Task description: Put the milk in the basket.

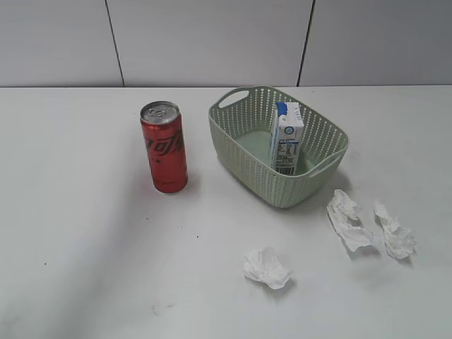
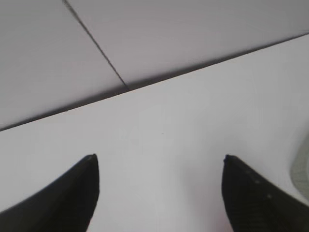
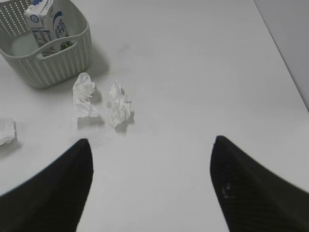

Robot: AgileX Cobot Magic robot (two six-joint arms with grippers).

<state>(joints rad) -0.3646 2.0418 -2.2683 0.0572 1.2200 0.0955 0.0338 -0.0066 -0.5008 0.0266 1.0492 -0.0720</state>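
Observation:
The milk [image 1: 286,138], a small white carton with a blue top, stands upright inside the pale green basket [image 1: 247,171]. In the right wrist view the milk [image 3: 46,24] and the basket [image 3: 53,65] lie at the top left. My right gripper [image 3: 152,145] is open and empty above bare table, well away from the basket. My left gripper [image 2: 159,157] is open and empty over bare table near the back wall. A sliver of the basket [image 2: 303,171] shows at the right edge of the left wrist view. Neither gripper shows in the exterior view.
A red soda can [image 1: 164,147] stands left of the basket. Three crumpled white paper wads lie in front: one at the centre [image 1: 266,268] and two at the right [image 1: 347,219] [image 1: 394,232]. All three also show in the right wrist view [image 3: 85,94] [image 3: 119,103].

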